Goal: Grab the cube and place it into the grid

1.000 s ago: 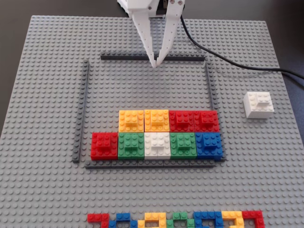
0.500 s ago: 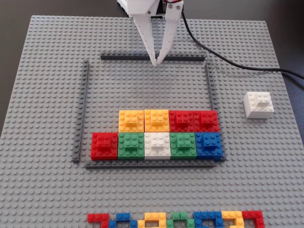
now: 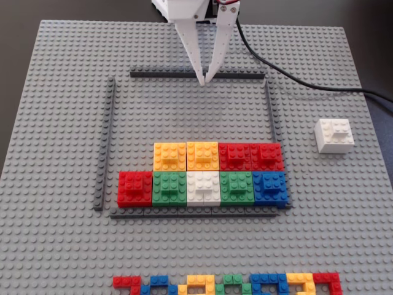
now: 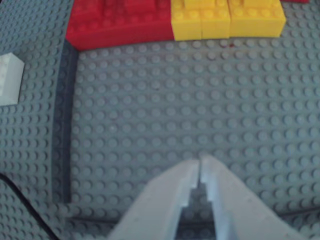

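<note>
Grid (image 3: 270, 110) of four thin dark grey strips sits on the light grey baseplate (image 3: 55, 74) and holds nine coloured blocks in two rows at its near end in the fixed view: two yellow blocks (image 3: 186, 156) and two red blocks (image 3: 250, 156) behind, then red, green, white, green and blue in front. The far half of the grid is bare studs. The cube (image 3: 334, 135) stands outside the grid, well to the right of its right strip, apart from everything else.

The fixed view alone shows the front row and the mixed-colour line of flat bricks (image 3: 227, 284) at the bottom edge. The wrist view shows the tips close up, with the cube (image 4: 10, 77) at its left edge beyond a strip.

The gripper (image 3: 204, 82) hangs over the far strip, jaws narrowed until the tips nearly meet, holding nothing. Against a second ago, the tips have drawn slightly back toward that strip; the blocks lie unchanged.
</note>
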{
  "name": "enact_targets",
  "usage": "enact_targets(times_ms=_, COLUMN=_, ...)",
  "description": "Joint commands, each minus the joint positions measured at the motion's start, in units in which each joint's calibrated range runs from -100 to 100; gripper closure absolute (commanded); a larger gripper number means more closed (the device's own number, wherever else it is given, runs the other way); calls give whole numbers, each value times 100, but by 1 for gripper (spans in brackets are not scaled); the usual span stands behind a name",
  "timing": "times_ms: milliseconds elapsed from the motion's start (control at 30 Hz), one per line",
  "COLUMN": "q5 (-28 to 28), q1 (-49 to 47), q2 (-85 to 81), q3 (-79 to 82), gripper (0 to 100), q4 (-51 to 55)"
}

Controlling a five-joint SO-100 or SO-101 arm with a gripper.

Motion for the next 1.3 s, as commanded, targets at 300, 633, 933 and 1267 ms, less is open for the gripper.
enact_targets(times_ms=300, q5=-327, q1=-594, q2=1345, q3=-2959, gripper=100, q4=793)
enact_targets(times_ms=633, q5=-449, q1=-940, q2=3451, q3=-4889, gripper=100, q4=945)
enact_targets(times_ms=933, q5=-684, q1=-1640, q2=5050, q3=-6040, gripper=100, q4=881)
enact_targets(times_ms=1267, q5=-1016, q1=-2406, q2=6908, q3=-7227, gripper=98, q4=740)
